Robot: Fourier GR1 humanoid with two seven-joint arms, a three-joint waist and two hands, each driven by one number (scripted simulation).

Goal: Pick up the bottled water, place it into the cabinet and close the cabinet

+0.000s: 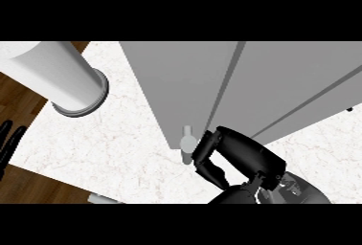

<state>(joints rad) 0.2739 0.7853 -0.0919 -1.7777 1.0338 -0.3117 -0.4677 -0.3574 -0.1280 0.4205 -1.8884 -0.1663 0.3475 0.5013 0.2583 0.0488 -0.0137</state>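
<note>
A small pale door handle is seen over the white marble counter [106,153], near the middle of the view. It is fixed right at the near corner of a large grey cabinet [184,81]. The black right hand [244,155] is brought in from the lower right, and its fingers [206,146] are curled just right of the handle, partly hiding it. Behind the handle, the cabinet is spread across the upper middle and right, with 2 slanting seams marked on its face; whether its door is open cannot be told. At the upper left, well apart, 1 tall white cylinder [56,72] is stood on the counter. The left hand [8,141] is rested at the left edge, fingers straight and up, over a brown wooden floor [21,103].
</note>
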